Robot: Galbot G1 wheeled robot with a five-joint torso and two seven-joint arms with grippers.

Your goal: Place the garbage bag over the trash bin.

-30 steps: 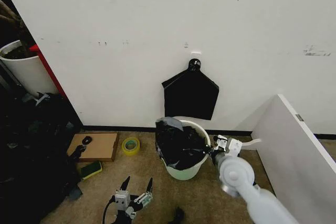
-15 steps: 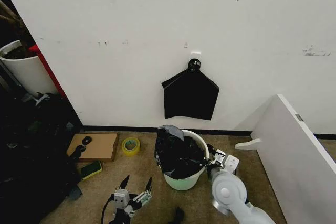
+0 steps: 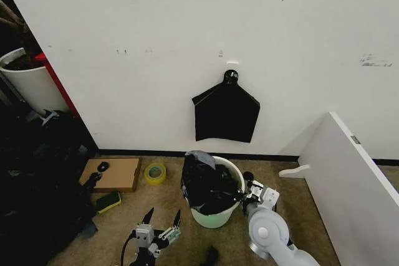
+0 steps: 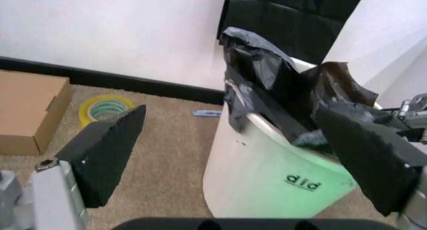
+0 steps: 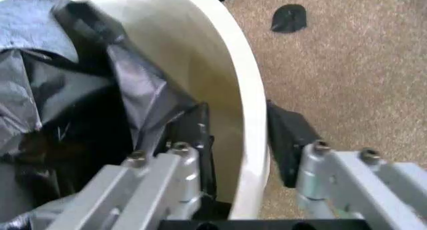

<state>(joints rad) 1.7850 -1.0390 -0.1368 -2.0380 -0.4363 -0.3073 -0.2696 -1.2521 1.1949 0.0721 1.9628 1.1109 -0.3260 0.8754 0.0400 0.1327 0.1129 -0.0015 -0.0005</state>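
Since the earlier frames we record that the trash bin (image 3: 215, 199) has shifted nearer the robot and slightly to its left, away from the wall, and the right arm has drawn back with it; the left gripper (image 3: 162, 218) has stayed low in front.

Head view: we count one trash bin, round, cream-white, smooth plastic with a rolled rim, standing on tan carpet. One garbage bag (image 3: 209, 185), thin, glossy and crinkled, sits bunched inside the bin, with a flap rising above the rim on the robot's left; the rim on the right is bare. One flat black pentagon bag (image 3: 225, 115) hangs on the white wall. One yellow tape roll (image 3: 155, 172), one cardboard box (image 3: 115, 174) and one white board (image 3: 352, 179) are near. The right gripper (image 3: 247, 192) is at the bin's right rim.

Left wrist view: two black fingers stand spread wide with nothing between them, short of the bin (image 4: 270, 177). The bag (image 4: 280, 95) drapes over the near rim in folds.

Right wrist view: the right gripper (image 5: 240, 140) straddles the rim, one black pad inside against the bag (image 5: 87, 85) and one outside, opening around the bin wall (image 5: 230, 85).
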